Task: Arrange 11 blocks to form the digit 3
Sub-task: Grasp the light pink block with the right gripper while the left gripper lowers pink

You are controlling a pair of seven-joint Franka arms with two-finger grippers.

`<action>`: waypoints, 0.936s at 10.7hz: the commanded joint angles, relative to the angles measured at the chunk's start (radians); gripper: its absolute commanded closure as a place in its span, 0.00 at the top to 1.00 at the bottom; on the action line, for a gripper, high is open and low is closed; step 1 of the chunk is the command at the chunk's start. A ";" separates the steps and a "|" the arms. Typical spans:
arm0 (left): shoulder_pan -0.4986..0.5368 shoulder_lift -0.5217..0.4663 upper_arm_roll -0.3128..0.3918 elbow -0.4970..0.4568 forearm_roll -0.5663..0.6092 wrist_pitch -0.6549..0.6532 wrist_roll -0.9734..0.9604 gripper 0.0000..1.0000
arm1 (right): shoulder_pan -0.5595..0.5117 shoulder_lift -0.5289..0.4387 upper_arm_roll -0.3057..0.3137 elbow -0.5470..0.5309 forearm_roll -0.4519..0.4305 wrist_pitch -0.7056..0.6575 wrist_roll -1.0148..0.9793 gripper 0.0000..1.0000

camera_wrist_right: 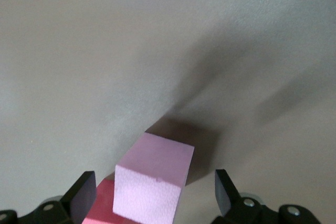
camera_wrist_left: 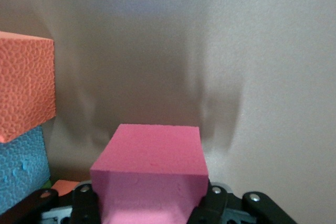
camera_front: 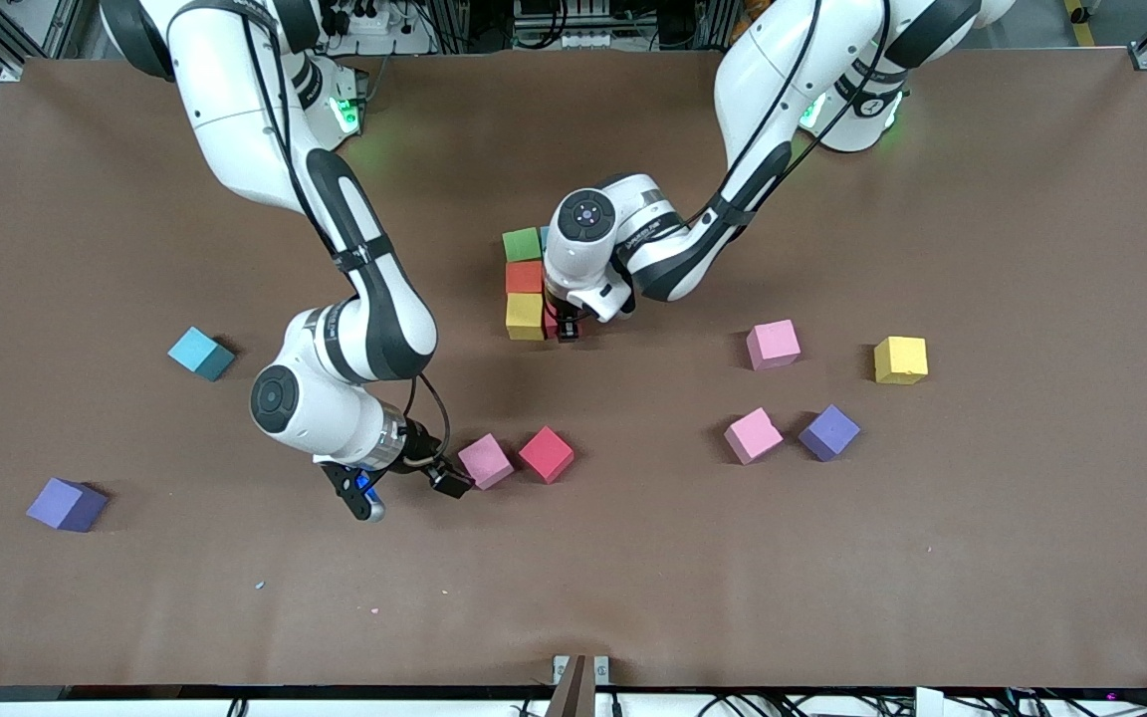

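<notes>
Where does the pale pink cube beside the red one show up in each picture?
Front view: pale pink cube beside the red cube, just ahead of the open right claw.
Right wrist view: close up, between the claw's fingers.
Left wrist view: not in it.
Shared landmark: the red cube, beside it in both.

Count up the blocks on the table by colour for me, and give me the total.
pink blocks: 3
red blocks: 2
yellow blocks: 2
purple blocks: 2
blue blocks: 2
green block: 1
orange block: 1
Total: 13 in view; any hidden under the left arm are not counted.
</notes>
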 commanded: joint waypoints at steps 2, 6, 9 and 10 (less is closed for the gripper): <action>-0.032 0.043 0.016 0.023 -0.016 0.016 -0.011 0.28 | 0.051 0.027 -0.011 0.001 0.011 0.045 0.196 1.00; -0.051 0.037 0.032 0.033 0.051 0.016 -0.002 1.00 | 0.059 0.041 -0.011 0.000 0.010 0.059 0.247 1.00; -0.049 0.011 0.032 0.033 0.088 0.010 0.006 1.00 | 0.055 0.050 -0.012 0.006 0.010 0.060 0.276 1.00; -0.048 0.006 0.032 0.033 0.115 0.007 0.009 1.00 | 0.056 0.054 -0.012 0.009 0.010 0.065 0.284 1.00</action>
